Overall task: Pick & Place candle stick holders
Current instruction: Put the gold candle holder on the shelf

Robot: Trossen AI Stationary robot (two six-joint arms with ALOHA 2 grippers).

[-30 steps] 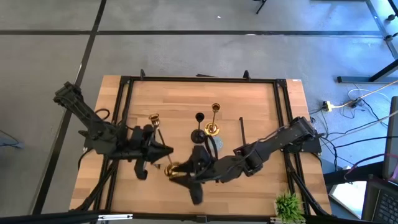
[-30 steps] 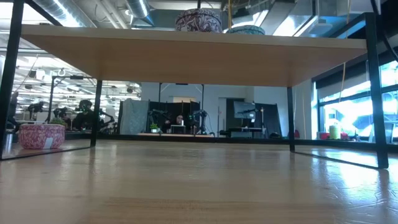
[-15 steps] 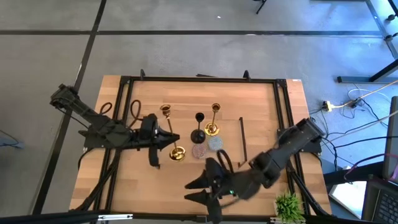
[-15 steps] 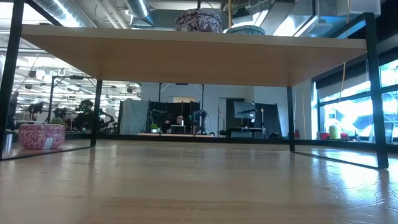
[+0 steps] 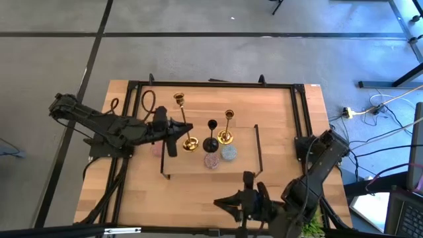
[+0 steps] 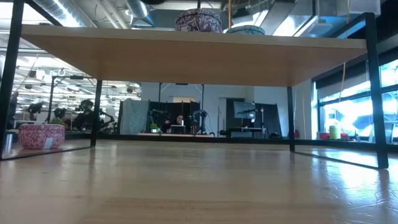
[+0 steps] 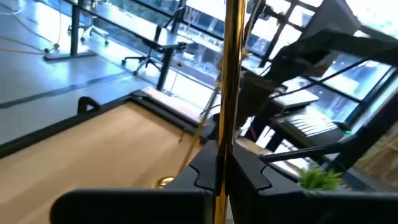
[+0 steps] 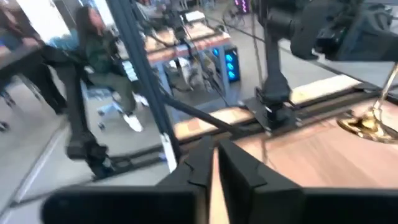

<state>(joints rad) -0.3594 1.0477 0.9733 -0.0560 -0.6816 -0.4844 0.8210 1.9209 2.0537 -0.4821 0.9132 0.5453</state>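
Nearest the front edge of the surface (image 5: 198, 192), the right hand (image 5: 228, 201) sits empty with its fingers pressed together, pulled well back from the work and pointing away from the holders. Farther in, on the wooden board (image 5: 241, 165), the left hand (image 5: 180, 127) is clamped on the stem of a gold candle stick holder (image 5: 184, 123); in the left wrist view that gold stem (image 7: 229, 93) rises straight up between the closed fingers (image 7: 205, 168). From overhead the holder's round foot (image 5: 190, 143) lies just ahead of the hand, toward the other pieces, so the long axis looks near upright and the foot close to the board. Just beyond stand a black holder (image 5: 211, 135) and a second gold holder (image 5: 227, 127), with pink (image 5: 211, 160) and pale blue (image 5: 229, 153) glittery rounds beside them. The left arm is plainly the nearer one; setting down looks like a short move.
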